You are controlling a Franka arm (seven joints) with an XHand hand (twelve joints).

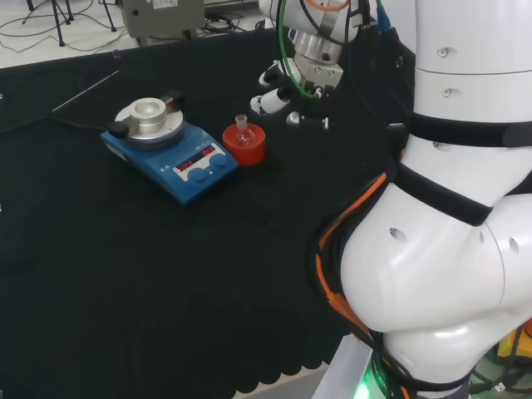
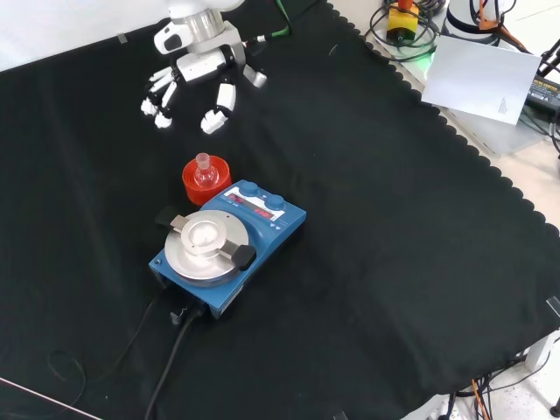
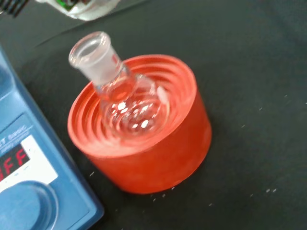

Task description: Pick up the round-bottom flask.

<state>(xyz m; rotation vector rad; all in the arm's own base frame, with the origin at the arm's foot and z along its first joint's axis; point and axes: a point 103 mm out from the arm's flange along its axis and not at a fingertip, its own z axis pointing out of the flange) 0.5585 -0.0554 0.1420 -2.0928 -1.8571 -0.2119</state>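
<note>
I see the round-bottom flask, clear glass with its neck up, sitting in the red ribbed stand on the black-clothed counter, just beside the blue stirrer plate. In the front view the hand hangs above and beyond the stand, apart from the flask, fingers spread and pointing down with nothing in them. From my head view the hand sits to the right of the stand.
</note>
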